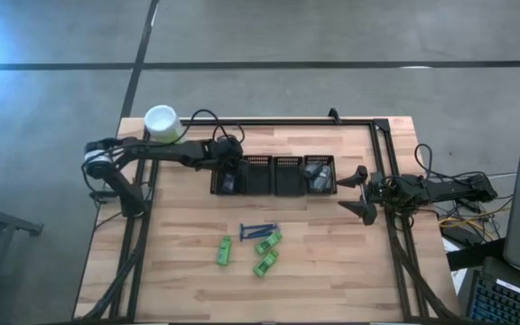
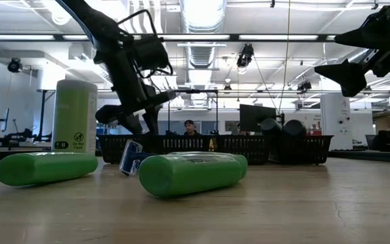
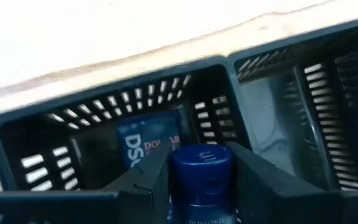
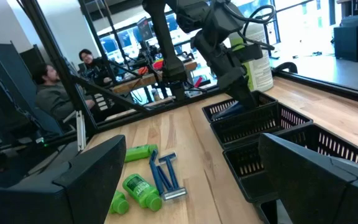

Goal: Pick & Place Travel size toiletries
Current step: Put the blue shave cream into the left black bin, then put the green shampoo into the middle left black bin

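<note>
Left end effector [image 3: 194, 186] pinching navy tube [image 3: 201, 180], hovering over leftmost bin [image 1: 227, 176]. Right end effector [image 1: 361, 192] spread, idling at bench [image 1: 332, 262] right edge. Green tubes [image 1: 266, 242], razors [image 1: 258, 230] lying near.

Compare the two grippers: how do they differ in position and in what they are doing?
The left gripper is over the leftmost black bin, shut on a navy tube; the right gripper hangs beside the row's right end, holding nothing. The left's jaws are narrow; the right's stand wide open. Both have dark fingers.
</note>
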